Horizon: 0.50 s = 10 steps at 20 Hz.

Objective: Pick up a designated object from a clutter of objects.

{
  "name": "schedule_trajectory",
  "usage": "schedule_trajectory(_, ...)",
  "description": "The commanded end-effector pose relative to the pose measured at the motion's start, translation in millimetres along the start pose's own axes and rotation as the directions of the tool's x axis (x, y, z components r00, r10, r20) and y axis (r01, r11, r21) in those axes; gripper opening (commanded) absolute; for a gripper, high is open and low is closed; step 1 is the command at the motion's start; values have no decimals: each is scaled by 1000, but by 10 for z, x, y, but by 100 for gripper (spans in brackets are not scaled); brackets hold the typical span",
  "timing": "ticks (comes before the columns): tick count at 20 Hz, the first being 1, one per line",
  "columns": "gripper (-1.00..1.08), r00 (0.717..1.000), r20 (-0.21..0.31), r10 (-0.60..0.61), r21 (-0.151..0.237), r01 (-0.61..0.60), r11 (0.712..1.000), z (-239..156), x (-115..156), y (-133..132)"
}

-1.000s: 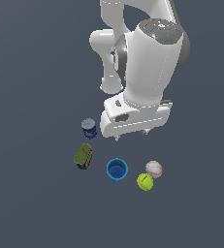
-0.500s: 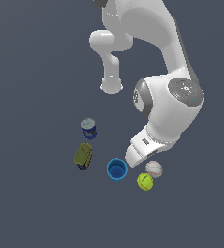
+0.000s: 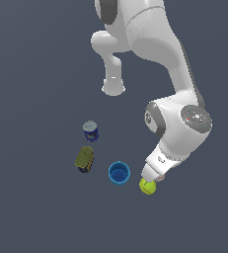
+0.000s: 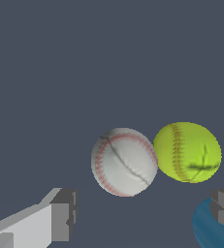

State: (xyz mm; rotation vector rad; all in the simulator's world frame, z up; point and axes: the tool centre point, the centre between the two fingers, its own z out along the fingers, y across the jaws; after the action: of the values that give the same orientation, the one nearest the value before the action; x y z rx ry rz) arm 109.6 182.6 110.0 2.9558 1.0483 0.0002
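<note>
In the wrist view the white baseball [image 4: 124,161] with red stitching lies on the dark floor, touching or nearly touching the yellow-green tennis ball [image 4: 187,151]. My gripper [image 4: 142,210] is open, its two grey fingertips [image 4: 60,213] spread wide, and the baseball sits just ahead of the gap with nothing held. In the exterior view my hand [image 3: 154,172] is low over that spot and hides most of the baseball; the tennis ball [image 3: 147,187] peeks out beneath it.
A blue cup [image 3: 119,173] stands open just to the exterior view's left of my hand, and its rim [image 4: 208,227] shows by one fingertip. Farther that way lie an olive-yellow can [image 3: 84,159] and an upright blue can with a grey lid [image 3: 90,131].
The arm has swung toward the exterior view's right and dropped low over the two balls. The baseball, visible earlier beside the tennis ball, is now mostly covered by my hand in the exterior view.
</note>
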Motion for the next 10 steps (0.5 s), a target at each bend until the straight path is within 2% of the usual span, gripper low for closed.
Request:
schedule_trajectory(1, 100, 1000, -2, -19, 3, 19, 1000, 73, 42, -39)
schedule_trajectory(10, 100, 1000, -1, -26, 5, 26, 1000, 171, 52, -59)
